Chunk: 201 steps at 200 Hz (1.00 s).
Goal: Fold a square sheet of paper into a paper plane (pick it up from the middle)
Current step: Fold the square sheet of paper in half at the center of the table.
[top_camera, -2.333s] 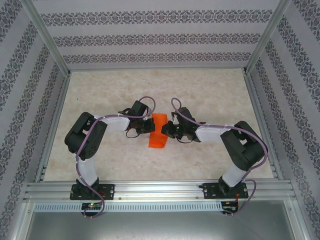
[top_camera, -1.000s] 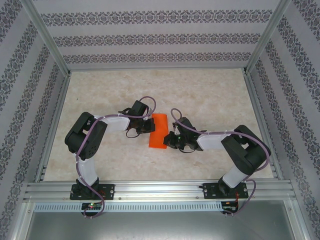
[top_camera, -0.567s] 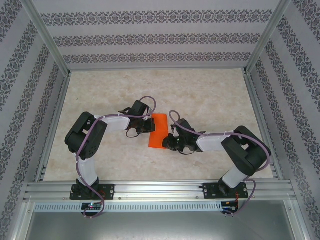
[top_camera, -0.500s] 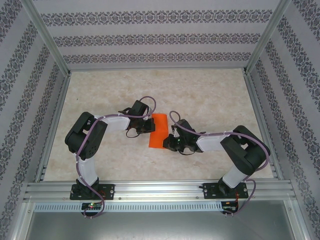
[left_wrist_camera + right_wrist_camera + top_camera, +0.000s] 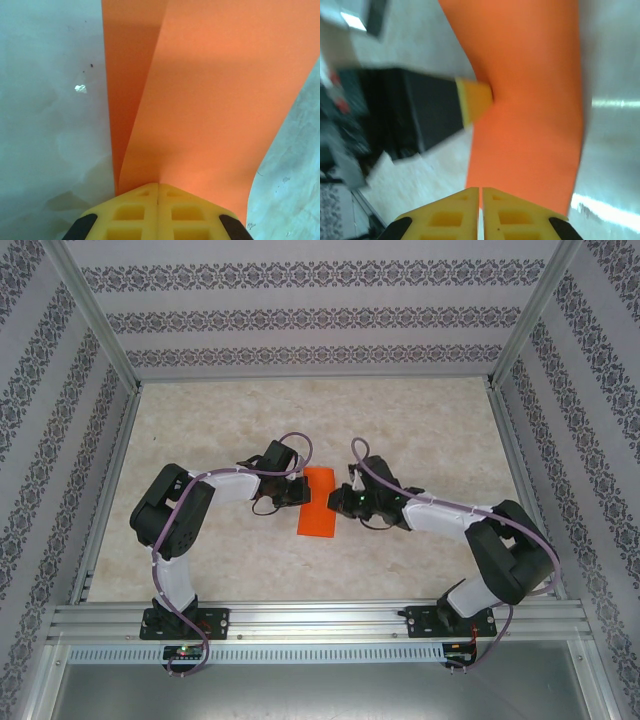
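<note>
The square sheet of paper (image 5: 318, 504) is bright orange and lies folded over into a narrow strip on the table between my two arms. In the left wrist view, two layers of the paper (image 5: 210, 100) fan out from my left gripper (image 5: 158, 186), which is shut on the sheet's edge. My left gripper (image 5: 303, 490) sits at the strip's left side. My right gripper (image 5: 342, 502) is at the strip's right edge. Its fingers (image 5: 481, 191) are slightly open, hold nothing, and their tips just overlap the paper (image 5: 530, 100). The left gripper's yellow fingertip (image 5: 475, 100) shows across the sheet.
The table (image 5: 220, 430) is a pale marbled surface, bounded by aluminium rails (image 5: 300, 618) at the near edge and by patterned walls (image 5: 310, 320) on three sides. Both arms' elbows bend outward, left elbow (image 5: 165, 510) and right elbow (image 5: 510, 550).
The paper, bulging upward earlier, still bulges along its fold. My right gripper has moved along the strip's right edge, from its near end toward the far end. The left gripper stayed put.
</note>
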Tool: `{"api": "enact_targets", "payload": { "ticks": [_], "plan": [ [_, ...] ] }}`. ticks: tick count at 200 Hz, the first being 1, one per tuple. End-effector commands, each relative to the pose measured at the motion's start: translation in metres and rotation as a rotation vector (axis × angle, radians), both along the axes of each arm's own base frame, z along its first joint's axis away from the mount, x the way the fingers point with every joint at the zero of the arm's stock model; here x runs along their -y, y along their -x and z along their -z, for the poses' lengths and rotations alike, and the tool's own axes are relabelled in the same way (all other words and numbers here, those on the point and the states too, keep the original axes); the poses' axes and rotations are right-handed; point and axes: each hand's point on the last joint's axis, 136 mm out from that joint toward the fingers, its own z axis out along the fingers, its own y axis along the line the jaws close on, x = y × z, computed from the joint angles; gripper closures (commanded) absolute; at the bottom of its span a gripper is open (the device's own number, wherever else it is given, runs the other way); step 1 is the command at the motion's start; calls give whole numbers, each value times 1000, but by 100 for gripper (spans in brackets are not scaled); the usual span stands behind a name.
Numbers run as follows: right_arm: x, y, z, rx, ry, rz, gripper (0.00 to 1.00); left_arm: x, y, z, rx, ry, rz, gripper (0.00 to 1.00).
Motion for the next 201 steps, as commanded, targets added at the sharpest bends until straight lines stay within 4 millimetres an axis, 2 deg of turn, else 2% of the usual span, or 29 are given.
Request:
{"api": "enact_targets", "payload": {
  "ticks": [1,21,53,106,123,140,178,201],
  "plan": [
    [-6,-23,-6,45,-35,-22,89,-9,20,28,-76,-93,30,100],
    [-11,-34,5,21,-46,-31,89,-8,20,29,-77,-90,31,100],
    [-6,-42,24,-6,-12,-18,89,-8,19,28,-76,-93,33,100],
    [13,-32,76,-93,91,17,89,-10,22,31,-82,-101,40,100],
    [18,-28,86,-121,106,30,88,-10,22,32,-85,-105,40,100],
    [17,-28,81,-122,94,34,88,-11,23,33,-89,-106,40,100],
    [4,-43,32,-34,21,4,87,-11,22,32,-85,-110,45,100],
    [-2,-51,22,-14,5,-23,88,-11,23,33,-87,-113,45,100]
  ]
}}
